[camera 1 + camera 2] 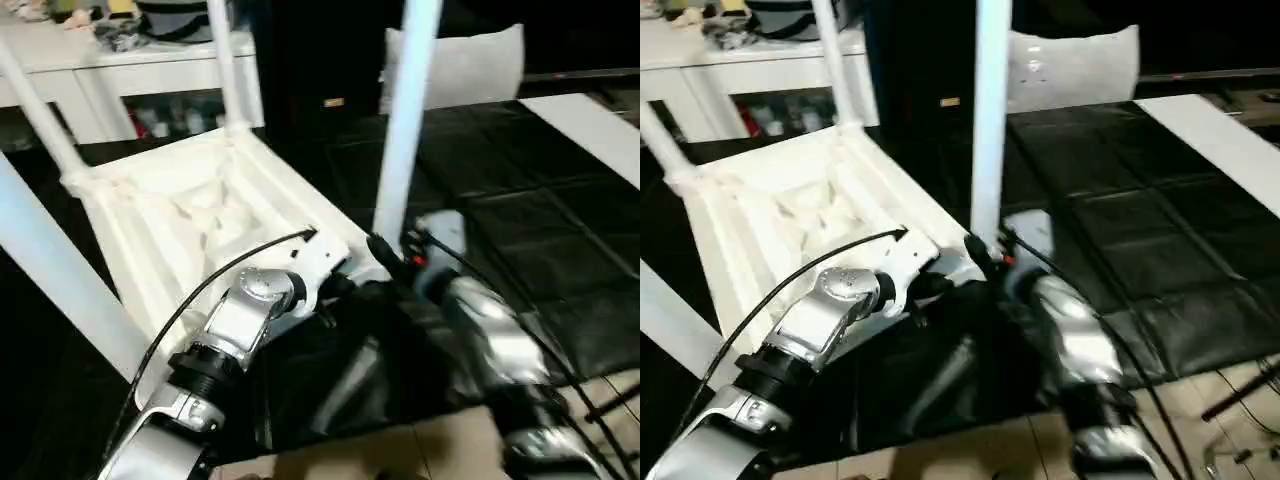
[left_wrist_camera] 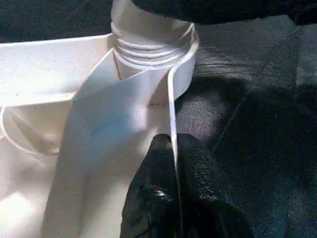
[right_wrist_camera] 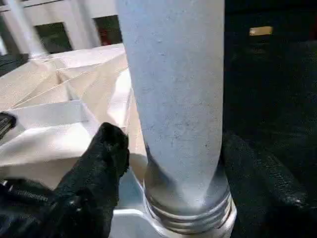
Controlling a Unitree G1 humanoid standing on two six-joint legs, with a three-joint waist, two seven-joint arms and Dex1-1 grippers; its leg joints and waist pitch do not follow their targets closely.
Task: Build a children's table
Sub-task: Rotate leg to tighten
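Note:
The white tabletop (image 1: 180, 215) lies upside down on black mats, its ribbed underside facing up. Three legs (image 1: 228, 60) (image 1: 35, 110) (image 1: 60, 270) stand in its corner sockets. A fourth leg (image 1: 405, 120) stands upright in the near right corner socket (image 2: 148, 44), its threaded base (image 3: 188, 213) showing at the socket mouth. My left gripper (image 2: 173, 163) is shut on the tabletop's thin rim just beside that socket. My right gripper (image 3: 176, 141) straddles the fourth leg low down, its fingers (image 3: 106, 158) standing slightly off the tube on either side.
A white cabinet (image 1: 100, 75) with clutter on top stands at the back left. A white cushion (image 1: 470, 60) sits behind the fourth leg and a white board (image 1: 590, 125) lies at the right. Black mats on a work table give way to tan floor (image 1: 400, 455) near me.

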